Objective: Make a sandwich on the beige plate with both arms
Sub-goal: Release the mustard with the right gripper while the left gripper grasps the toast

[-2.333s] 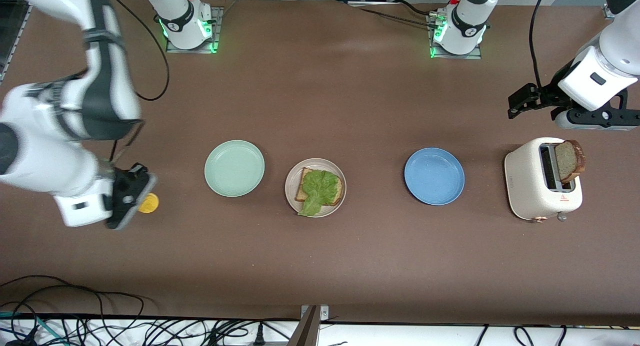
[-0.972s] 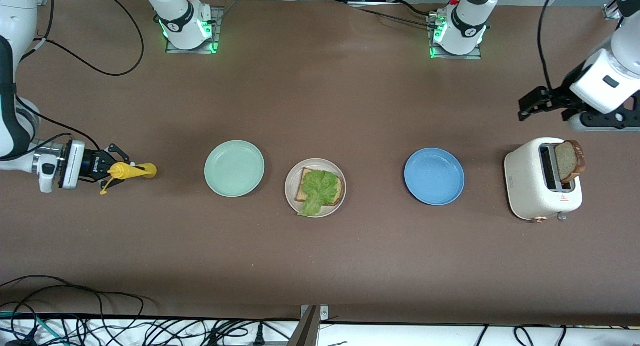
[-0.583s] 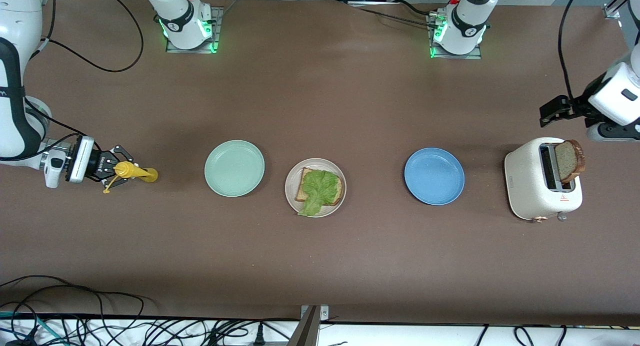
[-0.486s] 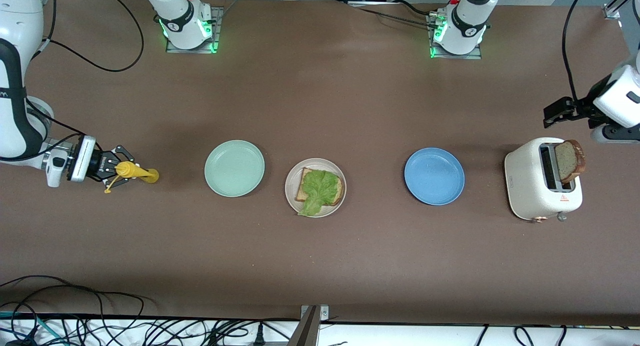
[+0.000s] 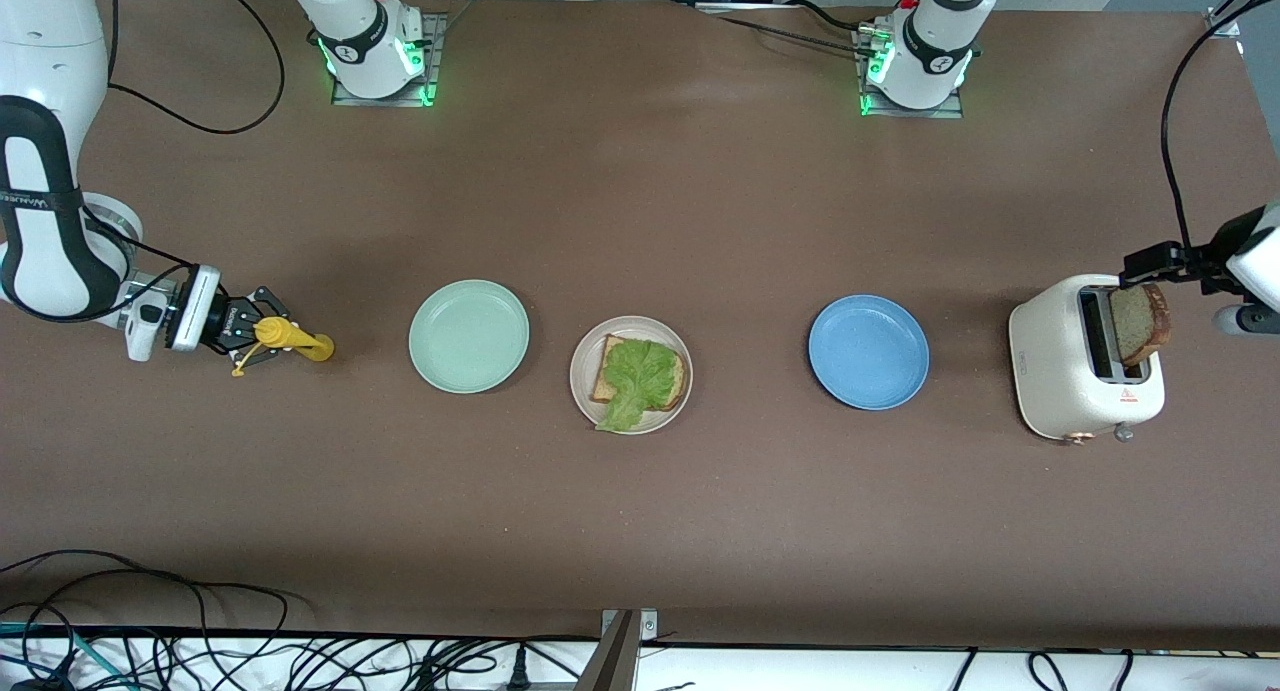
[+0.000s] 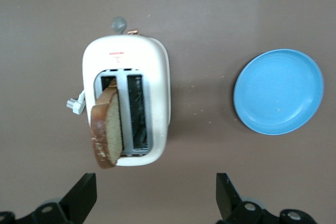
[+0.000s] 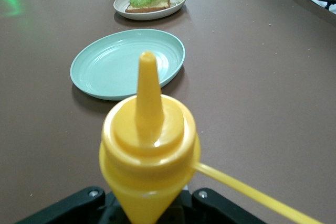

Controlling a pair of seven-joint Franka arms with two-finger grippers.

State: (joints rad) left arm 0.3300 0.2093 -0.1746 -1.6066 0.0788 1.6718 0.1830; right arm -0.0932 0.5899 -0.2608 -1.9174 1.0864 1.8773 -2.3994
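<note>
Bread, one square slice of pale bread [image 5: 640, 375] with a light brown crust, lies flat on the round pale beige plate [image 5: 631, 374] near the middle of the brown table [image 5: 640, 531], with a ruffled green lettuce leaf [image 5: 636, 377] spread over it; the leaf's long axis runs toward the front camera, its tip hanging over the plate's rim. A second slice, of brown bread [image 5: 1140, 321], stands on edge in a slot of the white two-slot toaster [image 5: 1070, 371] at the left arm's end of the table, tilted and sticking up out of the slot.

The left gripper [image 5: 1148, 263] hangs over the toaster's edge well above that upright slice, its fingers [image 6: 84, 195] spread wide and grasping nothing. The right gripper [image 5: 250, 333], at the right arm's end of the table, is clenched on a yellow squeeze bottle [image 5: 290, 338] held sideways, nozzle aimed away from the plates.

A round mint-green plate [image 5: 469, 336] sits between the bottle and the beige plate, just beside the latter. A round blue plate [image 5: 868, 351] lies between the beige plate and the toaster, well apart from both grippers.
</note>
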